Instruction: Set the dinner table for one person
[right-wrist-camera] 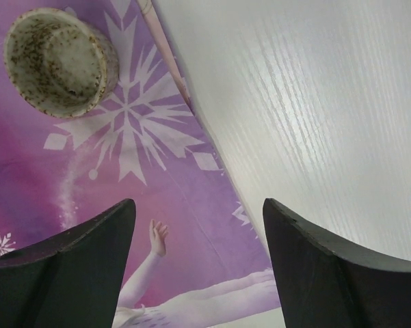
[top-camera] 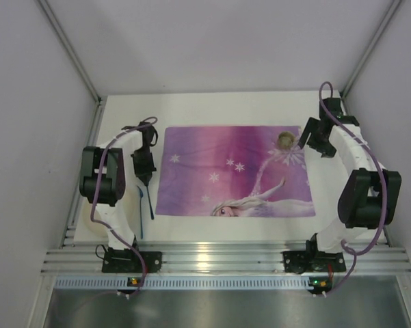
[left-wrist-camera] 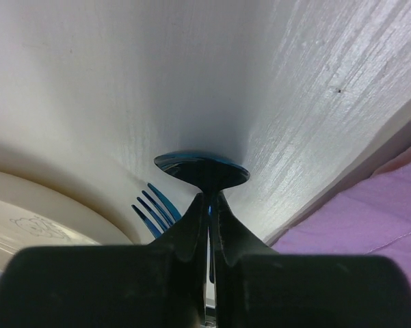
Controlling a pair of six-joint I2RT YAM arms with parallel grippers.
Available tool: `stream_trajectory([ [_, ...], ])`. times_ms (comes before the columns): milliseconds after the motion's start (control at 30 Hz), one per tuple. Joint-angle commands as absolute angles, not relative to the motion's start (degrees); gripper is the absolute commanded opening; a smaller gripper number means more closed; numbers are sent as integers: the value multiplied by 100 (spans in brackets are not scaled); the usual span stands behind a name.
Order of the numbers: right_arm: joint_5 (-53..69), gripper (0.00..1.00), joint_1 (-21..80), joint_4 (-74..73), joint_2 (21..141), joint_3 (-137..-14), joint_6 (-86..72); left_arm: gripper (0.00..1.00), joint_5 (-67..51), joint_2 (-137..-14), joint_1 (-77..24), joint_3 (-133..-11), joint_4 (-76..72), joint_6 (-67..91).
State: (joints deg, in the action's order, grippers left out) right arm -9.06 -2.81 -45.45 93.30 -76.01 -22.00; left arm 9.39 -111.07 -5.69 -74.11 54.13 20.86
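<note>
My left gripper [left-wrist-camera: 209, 197] is shut on the neck of a dark blue spoon [left-wrist-camera: 202, 169], whose bowl sticks out just past the fingertips, low over the white dinner table [left-wrist-camera: 191, 82]. From above, the left gripper [top-camera: 145, 179] stands just left of the purple placemat [top-camera: 232, 171], with the spoon [top-camera: 144, 194] at its tip. A blue fork [left-wrist-camera: 154, 208] lies beside the spoon, next to a cream plate [left-wrist-camera: 41, 212]. My right gripper [right-wrist-camera: 198, 205] hangs open and holds nothing above the placemat's right edge [right-wrist-camera: 157, 205], short of a speckled cup [right-wrist-camera: 60, 60].
The cup [top-camera: 285, 141] stands on the placemat's far right corner, close to the right gripper [top-camera: 314, 137]. The plate lies mostly under the left arm near the table's left edge. A ribbed aluminium rail [top-camera: 219, 260] runs along the near edge. Bare table [top-camera: 226, 102] lies behind the placemat.
</note>
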Motion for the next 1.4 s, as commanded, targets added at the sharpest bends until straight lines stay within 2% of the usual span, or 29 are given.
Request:
stream_trajectory([
  [0,-765,75,-325,-4561,8957,-7638,-2118,0,1283,-11795,-334,-6935,4870,2030],
  [100,-554,74,-316,-4588,8781,-7585,-2179,0,1397,-11813,-334,-6996,4887,2048],
  [300,-413,74,-176,-4693,8245,-7559,-2259,0,1433,-11312,-491,-7961,5571,2136],
  [533,-492,79,-88,-4878,7744,-7331,-2268,0,1442,-11399,-1774,-10393,6828,2767],
  [567,-527,83,-88,-4913,7665,-7295,-2268,0,1241,-11530,-2150,-10615,6916,2856],
  [633,-606,100,-88,-5036,7419,-7234,-2268,0,899,-11724,-2512,-11185,6917,3162],
  [767,-747,100,-88,-5308,6919,-7093,-2259,0,-339,-12260,-3504,-11820,6277,3568],
  [900,-791,100,-88,-5563,6383,-6804,-2294,0,-956,-12831,-4130,-12365,5328,3928],
  [1033,-791,100,-88,-5818,5863,-6505,-2347,0,-1221,-13130,-4552,-12454,3819,4323],
  [1133,-809,100,-88,-6011,5582,-6311,-2364,0,-1300,-13454,-4737,-12594,3237,4613],
  [1367,-1072,100,-88,-6328,5221,-6082,-2259,2,-1538,-14176,-4957,-13008,2857,5167],
])
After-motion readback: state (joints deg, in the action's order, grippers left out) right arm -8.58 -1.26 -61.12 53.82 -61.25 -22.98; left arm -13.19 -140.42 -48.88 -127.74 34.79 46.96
